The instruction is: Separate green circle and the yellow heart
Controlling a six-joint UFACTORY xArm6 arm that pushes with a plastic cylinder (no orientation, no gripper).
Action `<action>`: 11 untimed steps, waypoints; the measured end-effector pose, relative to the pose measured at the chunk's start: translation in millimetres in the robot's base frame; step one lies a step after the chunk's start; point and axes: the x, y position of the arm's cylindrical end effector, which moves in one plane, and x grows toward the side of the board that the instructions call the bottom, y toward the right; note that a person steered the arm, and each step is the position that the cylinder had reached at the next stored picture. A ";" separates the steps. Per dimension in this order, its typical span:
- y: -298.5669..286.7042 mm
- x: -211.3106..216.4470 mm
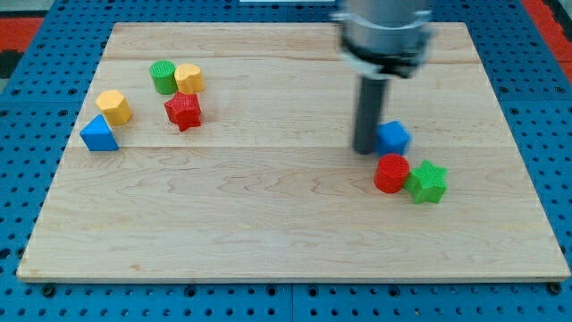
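The green circle (163, 77) sits at the upper left of the wooden board (268, 224), touching the yellow heart (189, 79) on its right. A red star (183, 111) lies just below the pair. My tip (366, 149) is far off to the right, right beside the left side of a blue block (393, 137). The rod is blurred.
A yellow block (114, 106) and a blue triangle (99, 133) lie at the left edge of the board. A red circle (391, 173) and a green star (426, 182) touch each other below the tip.
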 end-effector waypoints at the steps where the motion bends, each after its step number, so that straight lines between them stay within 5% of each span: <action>1: -26.8 -20.9; 3: -127.7 -158.8; 5: -365.2 -189.4; 6: -386.2 -156.6; 8: -232.0 -111.4; 9: -271.2 -148.7; 10: -184.6 -141.6; 11: -142.2 -85.6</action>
